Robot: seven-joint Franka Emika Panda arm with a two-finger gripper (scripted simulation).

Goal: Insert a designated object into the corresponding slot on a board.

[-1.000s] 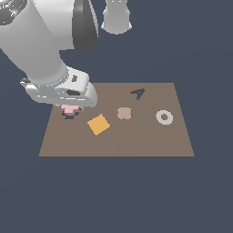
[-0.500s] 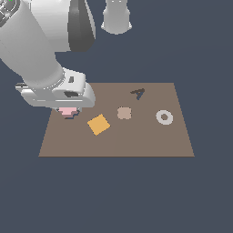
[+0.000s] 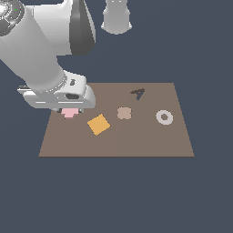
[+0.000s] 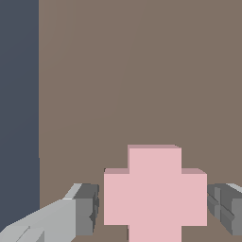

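The pale pink cross piece [image 3: 69, 113] lies flat on the brown board [image 3: 150, 141] near its corner at the exterior view's left, partly under my hand. In the wrist view the cross [image 4: 155, 194] sits between my two fingers, with a narrow gap on one side and almost none on the other. My gripper [image 3: 69, 109] is right over it, jaws open around it [image 4: 152, 210]. No dark cross-shaped slot shows in either view; it is hidden or out of view.
On the board lie an orange square tile [image 3: 98, 124], a tan rounded-cross piece [image 3: 124, 113], a dark letter-A shape [image 3: 138, 93] and a pale ring [image 3: 164, 117]. The board's edge [image 4: 38, 94] runs close to the gripper. The robot base [image 3: 117, 16] stands behind the board.
The hand and arm have shifted slightly toward the exterior view's left. The pink cross has moved slightly toward the front of the board.
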